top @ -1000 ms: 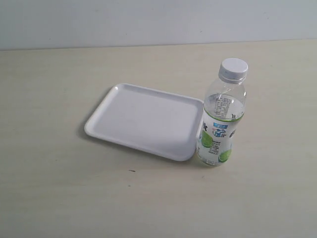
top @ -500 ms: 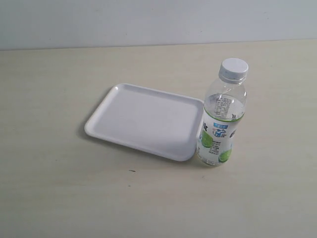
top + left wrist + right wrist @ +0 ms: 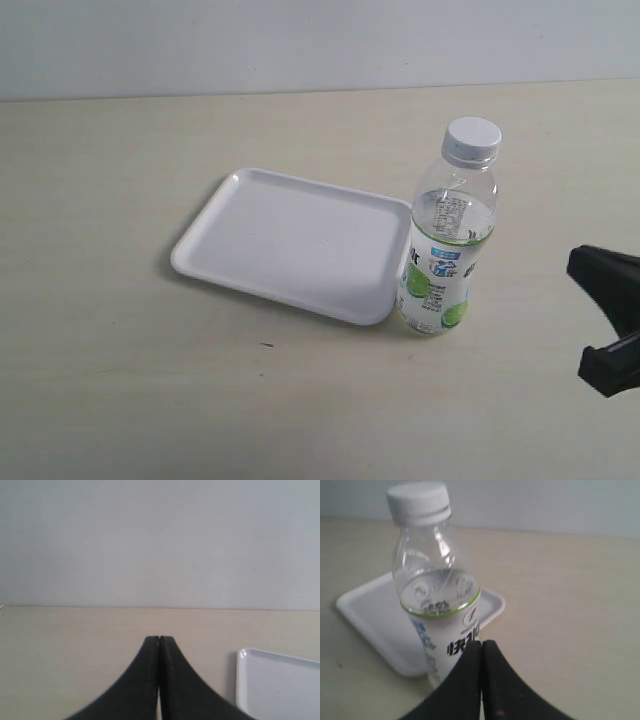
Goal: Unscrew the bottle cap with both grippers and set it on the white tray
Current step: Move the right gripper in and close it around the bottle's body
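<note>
**Though left gripper (image 3: 159, 639) and right gripper (image 3: 481, 644) are closed, the bottle cap (image 3: 471, 139) is on the bottle (image 3: 447, 240)**

We see the bottle standing upright on the pale table (image 3: 120, 400), with the cap screwed on its neck. The white tray (image 3: 290, 240) lies flat just beside the bottle's base; we cannot tell whether they touch. The right gripper points at the bottle's label from nearby, black fingers pressed tip to tip and holding nothing. The left gripper is likewise closed and empty, with only a tray corner near it.
</note>
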Controlling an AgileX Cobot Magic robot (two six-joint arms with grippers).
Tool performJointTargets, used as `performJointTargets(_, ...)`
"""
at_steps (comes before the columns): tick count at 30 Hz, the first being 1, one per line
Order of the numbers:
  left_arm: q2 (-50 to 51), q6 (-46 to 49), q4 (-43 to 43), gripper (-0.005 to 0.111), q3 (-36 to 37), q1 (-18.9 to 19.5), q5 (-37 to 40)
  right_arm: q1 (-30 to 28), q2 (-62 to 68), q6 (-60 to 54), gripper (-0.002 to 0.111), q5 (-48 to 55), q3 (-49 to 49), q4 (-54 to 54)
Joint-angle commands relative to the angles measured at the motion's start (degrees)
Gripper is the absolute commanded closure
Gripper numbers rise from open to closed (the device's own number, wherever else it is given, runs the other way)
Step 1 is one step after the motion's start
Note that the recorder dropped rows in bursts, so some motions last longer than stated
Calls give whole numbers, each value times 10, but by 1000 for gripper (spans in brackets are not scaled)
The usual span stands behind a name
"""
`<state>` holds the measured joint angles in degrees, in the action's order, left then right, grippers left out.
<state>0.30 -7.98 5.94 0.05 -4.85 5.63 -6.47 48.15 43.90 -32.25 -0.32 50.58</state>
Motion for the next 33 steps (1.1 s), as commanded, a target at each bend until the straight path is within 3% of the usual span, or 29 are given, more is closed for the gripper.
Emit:
performJointTargets(1,-3,-3,-4,107,-1,-4,-6,-2,115,-14,108,-78,-7,18)
performJointTargets(3,-3,-3,-4,107,-1,-4,-6,-2,158,-18,102,-100,-15,38)
performJointTargets(11,-3,-3,-4,107,-1,-4,-6,-2,307,-154,58,-195,-51,55)
performJointTargets(15,-3,-3,-4,107,-1,-4,-6,-2,356,-172,44,-212,-75,51)
performJointTargets(20,-3,-3,-4,107,-1,-4,-6,-2,401,-187,36,-244,-98,38)
performJointTargets(26,-3,-3,-4,107,-1,-4,-6,-2,444,-205,36,-242,-115,10)
performJointTargets(33,-3,-3,-4,107,-1,-4,-6,-2,490,-308,36,-296,-118,12)
